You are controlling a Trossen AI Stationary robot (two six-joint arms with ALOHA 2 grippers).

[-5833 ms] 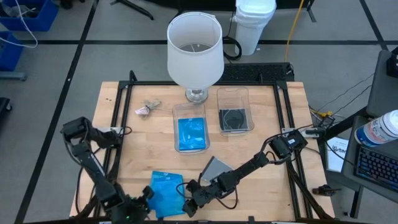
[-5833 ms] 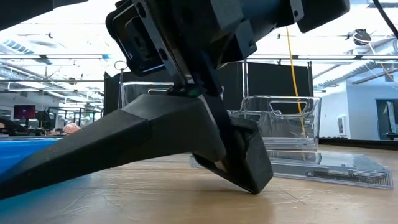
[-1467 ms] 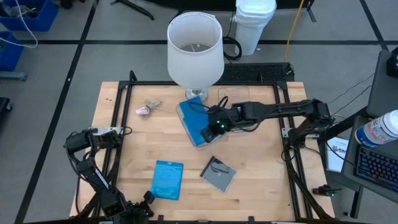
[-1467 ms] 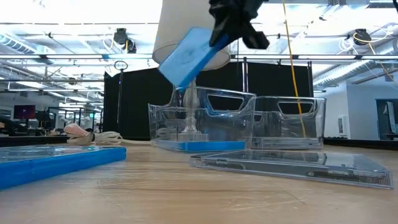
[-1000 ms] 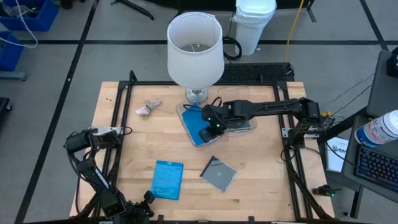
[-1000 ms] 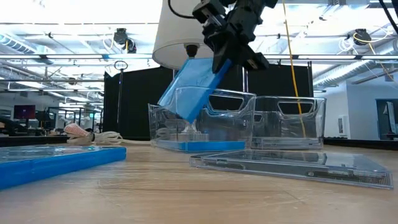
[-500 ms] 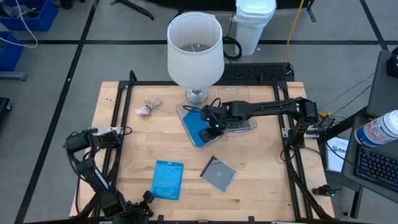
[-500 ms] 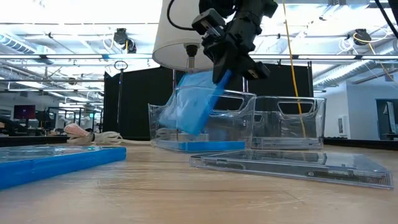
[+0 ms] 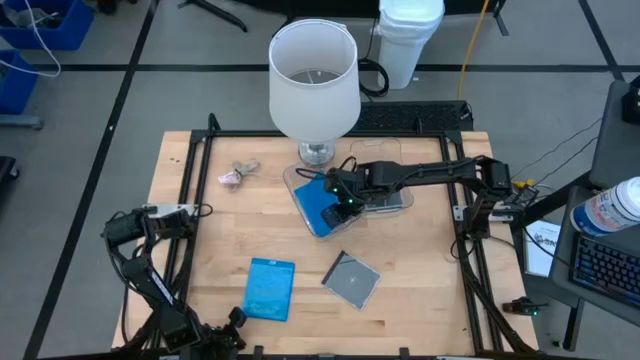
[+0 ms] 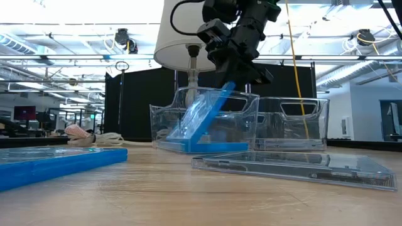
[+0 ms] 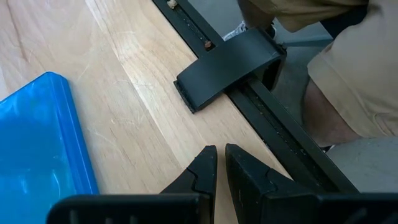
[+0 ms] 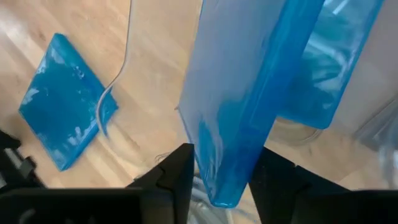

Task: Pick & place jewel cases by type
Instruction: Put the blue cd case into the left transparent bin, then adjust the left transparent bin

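Right gripper (image 10: 233, 70) fingers apart around tilted blue jewel case (image 10: 204, 116) in clear tub (image 10: 164, 120). Left gripper (image 11: 221, 163) fingers together, empty, at table's (image 9: 420, 280) near edge.

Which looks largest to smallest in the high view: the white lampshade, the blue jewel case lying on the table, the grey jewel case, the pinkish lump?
1. White lampshade, though it stands nearer the camera, which enlarges it.
2. Blue jewel case, clearly bigger than the grey one.
3. Grey jewel case.
4. Pinkish lump, clearly the smallest.
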